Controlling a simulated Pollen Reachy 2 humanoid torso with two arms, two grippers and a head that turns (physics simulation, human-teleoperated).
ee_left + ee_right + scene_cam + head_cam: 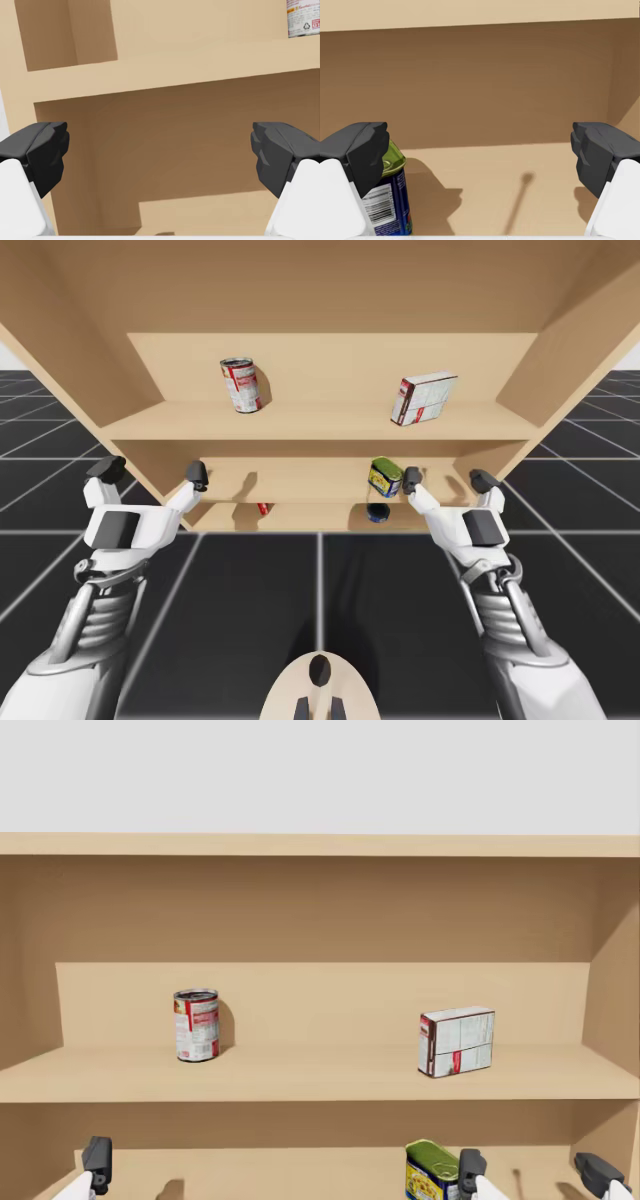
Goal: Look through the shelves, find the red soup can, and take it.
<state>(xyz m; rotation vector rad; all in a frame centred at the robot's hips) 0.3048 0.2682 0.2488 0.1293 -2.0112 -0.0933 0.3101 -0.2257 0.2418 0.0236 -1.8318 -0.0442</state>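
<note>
- Red soup can (197, 1025) — a printed label, no word legible.
- White and red box (457, 1042) — print too small to read.
- Blue can (392, 205) — a barcode patch, digits unreadable.

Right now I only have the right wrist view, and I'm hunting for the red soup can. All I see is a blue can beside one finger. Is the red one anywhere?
Observer: Yes. The red soup can stands upright on the upper shelf, one level above the blue can, toward the left.
Operator: Anything crowding it?
Observer: No. A white box with a red side shares that shelf, well apart to the can's right.
Operator: Which arm is better placed?
Observer: Probably the left. The left gripper is open and empty, below the can's shelf on the can's side; the right gripper is under the box.
</note>
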